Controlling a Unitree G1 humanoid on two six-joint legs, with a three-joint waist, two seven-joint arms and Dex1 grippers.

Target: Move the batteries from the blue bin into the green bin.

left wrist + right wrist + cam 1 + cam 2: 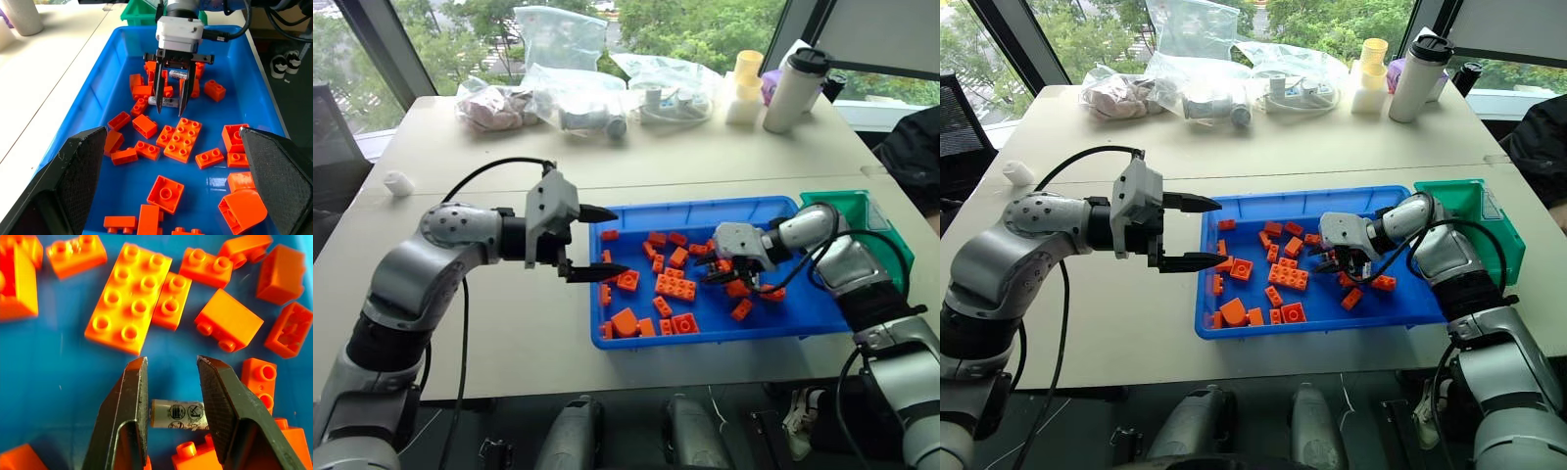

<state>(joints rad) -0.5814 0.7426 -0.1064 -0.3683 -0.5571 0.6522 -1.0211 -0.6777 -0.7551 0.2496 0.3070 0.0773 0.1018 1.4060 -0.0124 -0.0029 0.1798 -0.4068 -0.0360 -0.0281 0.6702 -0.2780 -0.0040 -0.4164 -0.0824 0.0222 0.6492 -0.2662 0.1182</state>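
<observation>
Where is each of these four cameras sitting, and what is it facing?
Left and right eye views: on the head, looking down over both arms at the blue bin and green bin.
Left wrist view: on the left arm, facing the right tool over a battery; its own fingers frame it.
Right wrist view: looking between its fingers at that battery.

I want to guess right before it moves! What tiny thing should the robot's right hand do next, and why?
Probably finish squeezing, then lift a little. The right gripper reaches down into the blue bin, its fingers on either side of a battery lying among orange bricks. The battery looks to be on the bin floor, and the green bin is right beside.
</observation>
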